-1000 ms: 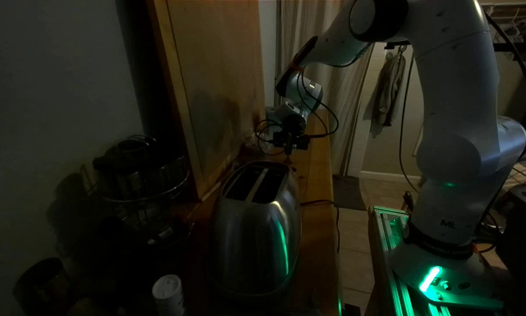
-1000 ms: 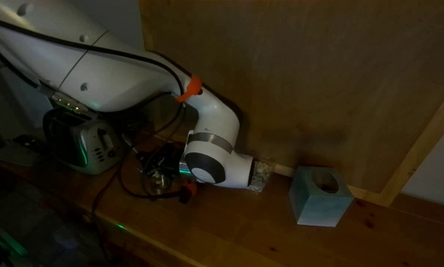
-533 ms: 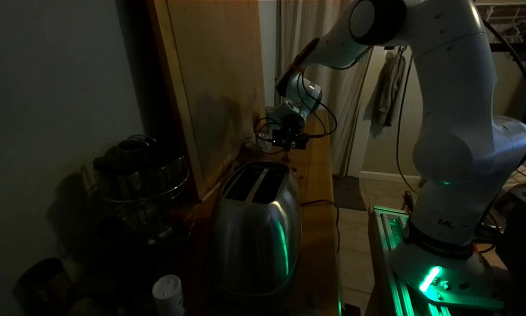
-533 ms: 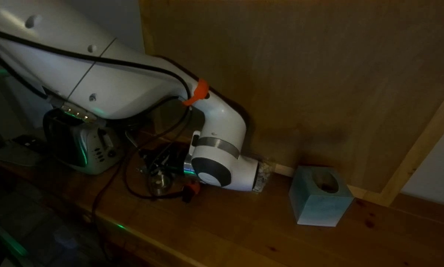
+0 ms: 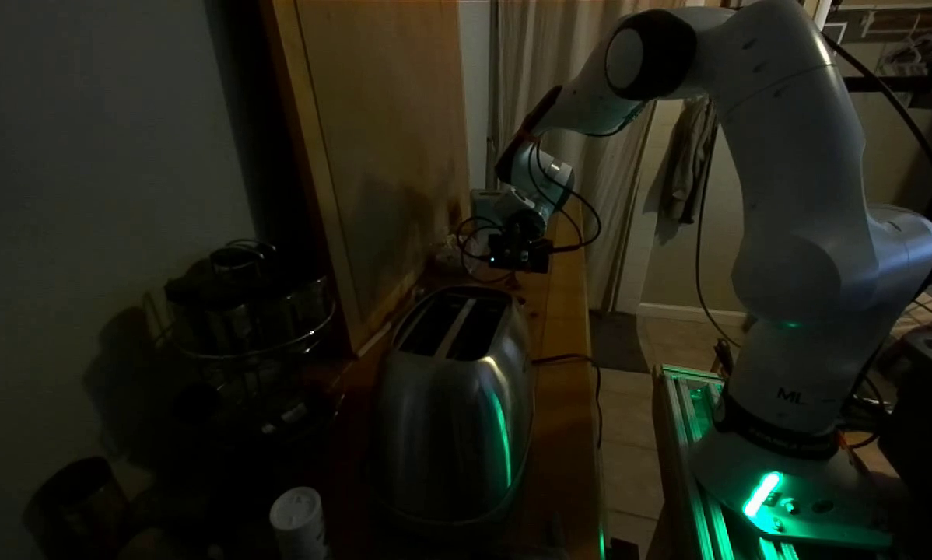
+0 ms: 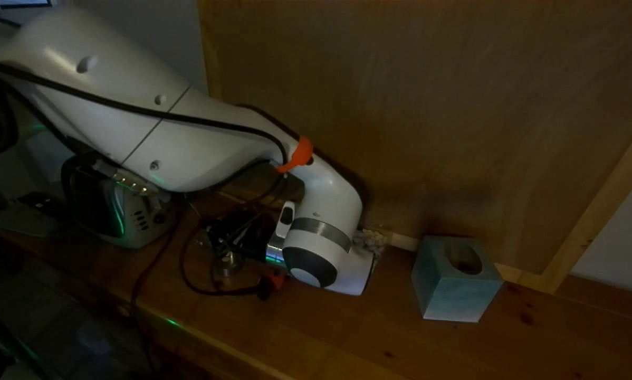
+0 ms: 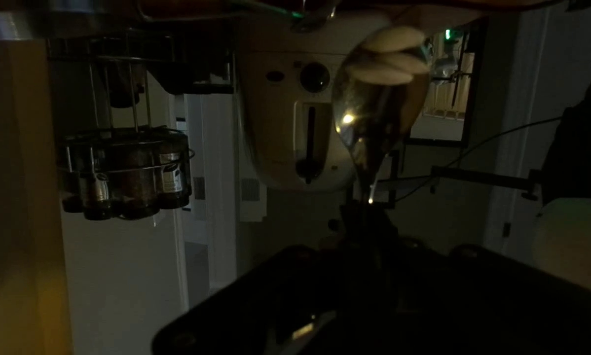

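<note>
Nearly closed, dark end effector (image 7: 367,213), pinching a shiny spoon (image 7: 374,111)

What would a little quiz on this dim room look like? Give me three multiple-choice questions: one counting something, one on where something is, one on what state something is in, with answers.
1) How many slots show on top of the toaster?
A) one
B) four
C) two

2) Where is the tissue box?
A) on the counter
B) on the floor
C) on the toaster

3) How are the robot's jaws?
A) wide open
B) shut on a spoon
C) shut on the tissue box

Answers:
1 C: an exterior view shows two long dark slots side by side.
2 A: an exterior view shows it standing on the counter's wooden top.
3 B: in the wrist view the spoon's narrow end is clamped between them.
</note>
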Robot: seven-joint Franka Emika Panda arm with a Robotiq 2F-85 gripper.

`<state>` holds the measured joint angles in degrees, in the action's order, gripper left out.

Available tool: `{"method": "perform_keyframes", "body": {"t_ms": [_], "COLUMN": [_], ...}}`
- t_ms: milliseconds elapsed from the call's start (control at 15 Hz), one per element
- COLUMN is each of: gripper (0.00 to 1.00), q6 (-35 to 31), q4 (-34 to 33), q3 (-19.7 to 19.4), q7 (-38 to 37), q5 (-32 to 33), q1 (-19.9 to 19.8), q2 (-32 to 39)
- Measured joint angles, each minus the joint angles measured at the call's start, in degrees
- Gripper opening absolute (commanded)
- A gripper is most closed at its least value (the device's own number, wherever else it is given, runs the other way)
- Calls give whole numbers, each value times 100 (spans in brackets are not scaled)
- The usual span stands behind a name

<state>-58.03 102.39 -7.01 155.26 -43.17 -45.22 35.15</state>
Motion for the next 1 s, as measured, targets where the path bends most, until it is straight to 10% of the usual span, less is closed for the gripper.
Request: {"method": "perform_keyframes", "body": {"t_ms": [1000], "gripper": [2], "q6": [-179], "q4": [-126], "q3": [-255], "q7": [13], "q5": [-20], "q1": [477], "q2": [65]}}
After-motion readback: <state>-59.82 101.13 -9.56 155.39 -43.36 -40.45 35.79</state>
